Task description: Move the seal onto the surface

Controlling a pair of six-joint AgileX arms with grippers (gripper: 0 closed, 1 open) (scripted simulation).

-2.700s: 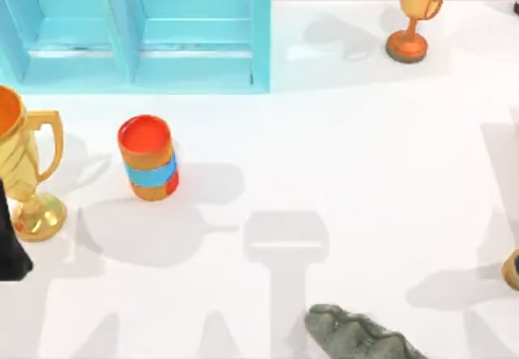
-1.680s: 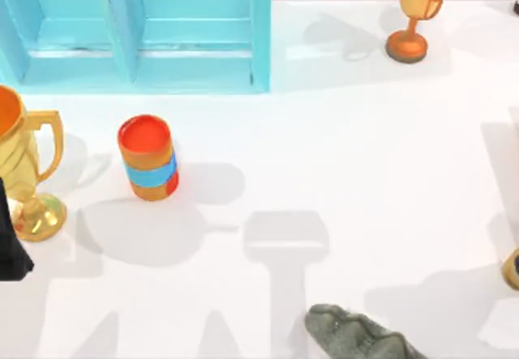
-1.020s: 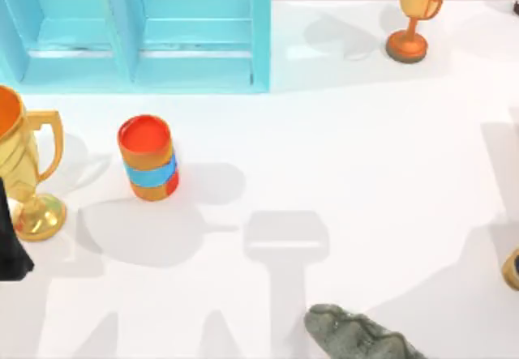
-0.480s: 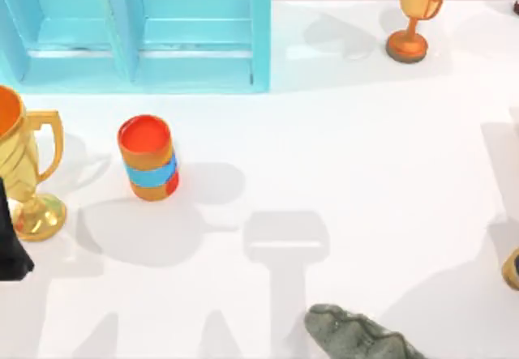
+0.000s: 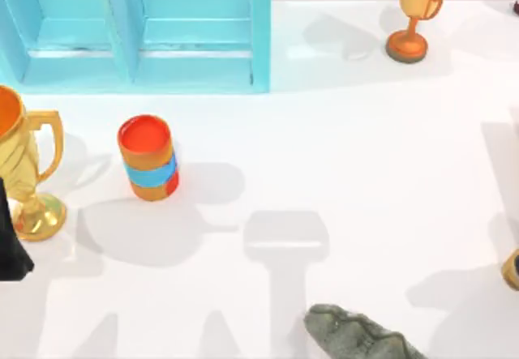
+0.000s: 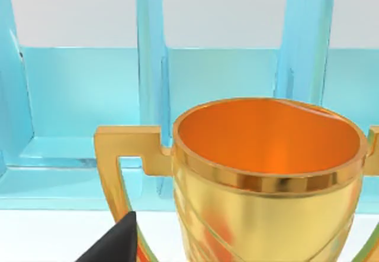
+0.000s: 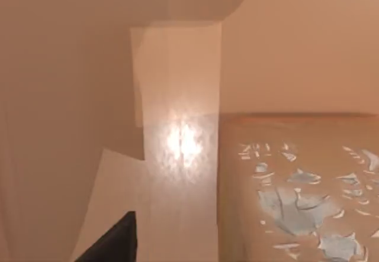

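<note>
Surface: broad plain white tabletop (image 5: 365,148), across most of the top view.
Cabinet: light-blue, shelved (image 5: 138,27), upper left.
Left arm: dark part (image 5: 10,250) parked at the left edge.
Seal: small tan-brown stone-like block (image 5: 512,270), cut by the right edge, lower right.
Right gripper: one dark fingertip (image 7: 115,241), very near the seal's pale-flecked face (image 7: 296,197); opening and hold impossible to tell.
Progress: unclear whether resting or carried; probably release left.
</note>
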